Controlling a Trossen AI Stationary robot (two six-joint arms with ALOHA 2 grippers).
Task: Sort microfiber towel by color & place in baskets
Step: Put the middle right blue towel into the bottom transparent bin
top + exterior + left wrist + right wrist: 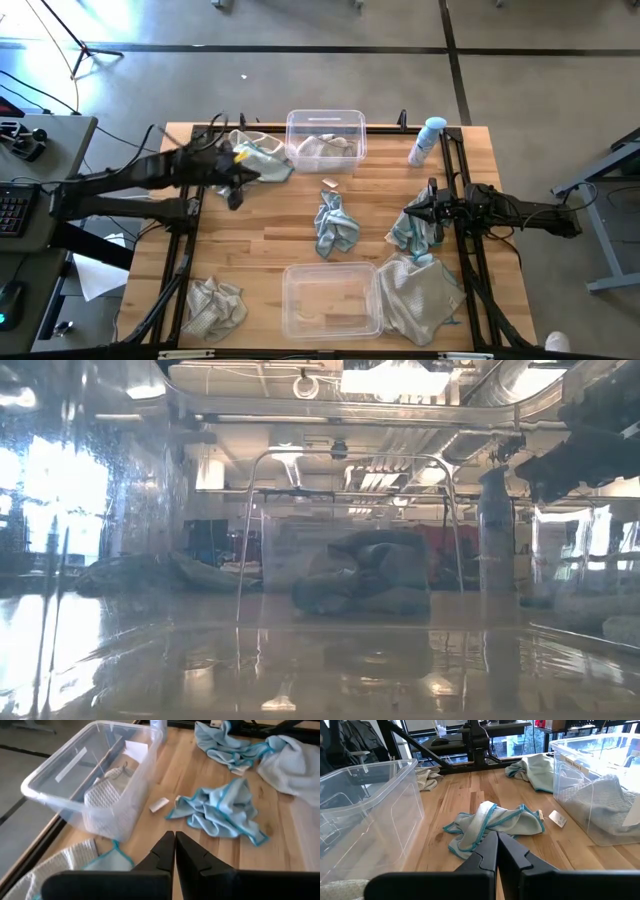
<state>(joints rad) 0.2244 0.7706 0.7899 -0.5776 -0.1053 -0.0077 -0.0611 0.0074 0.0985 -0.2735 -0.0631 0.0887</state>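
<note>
Several microfiber towels lie loose on the wooden table. A teal one lies at the middle. A teal and beige heap lies at the far left, a beige one at the near left, a teal one and a beige one at the right. The far basket holds a beige towel. The near basket stands at the front. My left gripper is shut and holds nothing, above the table's left part. My right gripper is shut, over the right teal towel.
A blue-capped spray bottle stands at the far right, beside the far basket. A small paper tag lies on the wood between the far basket and the middle towel. Black frame rails run along the table's left and right sides.
</note>
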